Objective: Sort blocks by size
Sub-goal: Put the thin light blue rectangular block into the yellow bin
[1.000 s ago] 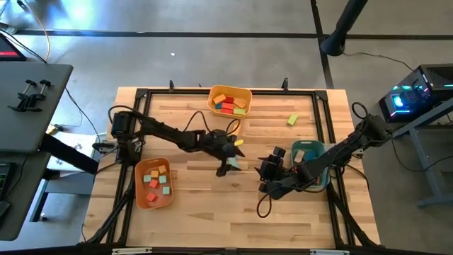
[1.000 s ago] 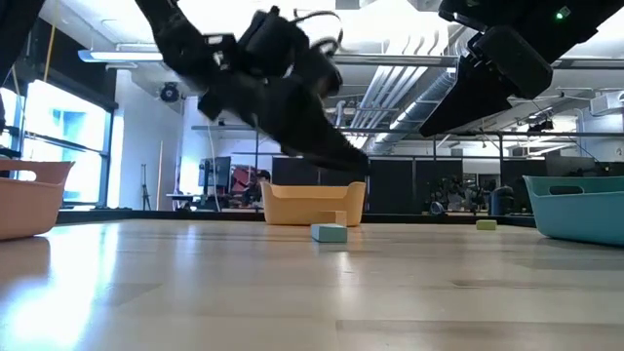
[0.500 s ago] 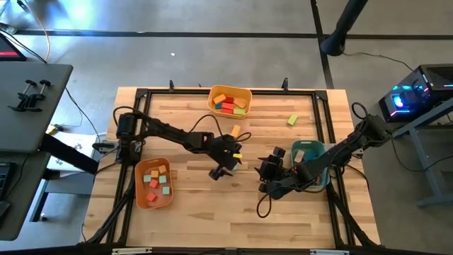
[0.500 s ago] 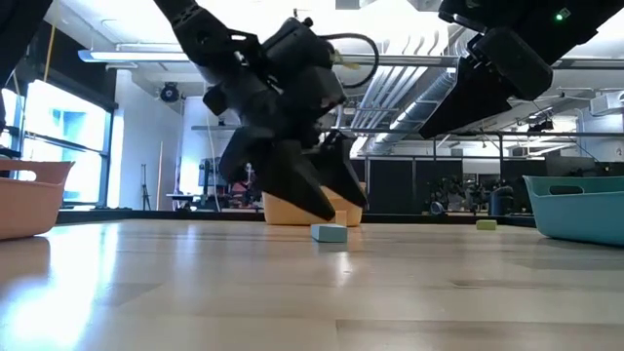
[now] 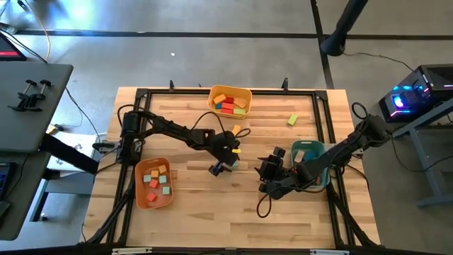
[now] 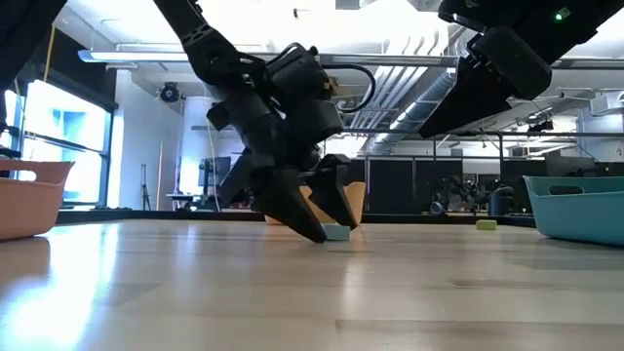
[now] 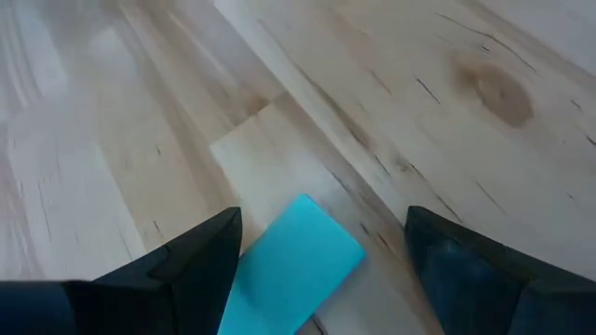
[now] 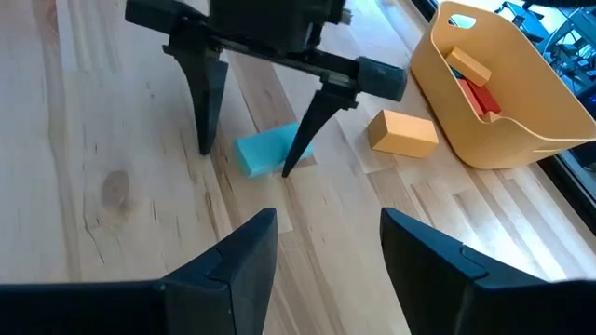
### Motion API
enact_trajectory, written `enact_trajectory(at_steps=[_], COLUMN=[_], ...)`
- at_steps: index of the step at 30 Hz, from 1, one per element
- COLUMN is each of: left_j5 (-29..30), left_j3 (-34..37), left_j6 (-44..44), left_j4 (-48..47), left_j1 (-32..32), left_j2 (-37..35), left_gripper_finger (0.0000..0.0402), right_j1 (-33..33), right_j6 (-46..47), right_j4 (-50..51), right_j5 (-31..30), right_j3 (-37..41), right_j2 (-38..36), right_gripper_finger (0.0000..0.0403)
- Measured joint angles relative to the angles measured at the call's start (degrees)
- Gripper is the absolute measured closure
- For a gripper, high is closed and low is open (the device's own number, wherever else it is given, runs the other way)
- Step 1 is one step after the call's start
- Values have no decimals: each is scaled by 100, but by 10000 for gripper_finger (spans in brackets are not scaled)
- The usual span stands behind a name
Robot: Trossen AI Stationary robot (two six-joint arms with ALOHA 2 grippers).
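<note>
Left gripper (image 8: 250,160) spread wide — straddling teal block (image 8: 265,151) on table.

Around teal block (image 8: 266,151): bare bench (image 5: 198,205) on every side, left tool (image 8: 247,158) straddling it with fingers spread, tips at bench level.
Nearest obstacle: orange block (image 8: 402,132), near, apart from the teal one.
Far side: yellow bin (image 5: 230,100) beyond the orange block.
Right side: right tool (image 5: 267,173) hanging open above the bench, teal bin (image 5: 309,151) just behind it.
Left side: orange bin (image 5: 153,182), well apart.
Front of bench: open wood.
</note>
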State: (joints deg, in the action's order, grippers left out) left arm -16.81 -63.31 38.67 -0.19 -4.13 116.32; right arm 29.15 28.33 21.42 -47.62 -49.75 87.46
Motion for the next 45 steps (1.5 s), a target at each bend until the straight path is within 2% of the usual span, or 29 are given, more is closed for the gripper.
enact_trajectory(at_steps=[5,14,20,24,26,31,35,37,40,45], left_j5=[-16,-23,216,472,702,681,1915,2035,2186,3186], left_j3=[9,20,37,37,37,24,28,100,460,1290], left_j6=[-383,-879,-1263,-1544,-1853,-2031,-2896,-3376,-3806,-4185], left_j4=[57,197,762,800,769,297,-344,-278,270,1722], left_j1=[-96,-130,-131,-88,-34,172,367,418,616,821], left_j2=[19,92,131,108,36,-295,-612,-719,-709,-641], left_gripper_finger=[121,181,221,241,244,226,211,209,210,211], right_j1=[0,0,0,0,0,0,0,0,0,4], right_j6=[-8,-12,-14,-22,-25,-12,-8,4,14,18], right_j4=[14,12,12,15,15,15,18,15,15,7], right_j5=[0,0,0,-2,-2,-2,0,0,0,0], right_j3=[-1,-1,-1,-1,-1,-1,0,-1,0,-1], right_j2=[0,0,0,0,0,0,1,2,2,4], right_gripper_finger=[215,215,215,215,215,215,215,215,215,215])
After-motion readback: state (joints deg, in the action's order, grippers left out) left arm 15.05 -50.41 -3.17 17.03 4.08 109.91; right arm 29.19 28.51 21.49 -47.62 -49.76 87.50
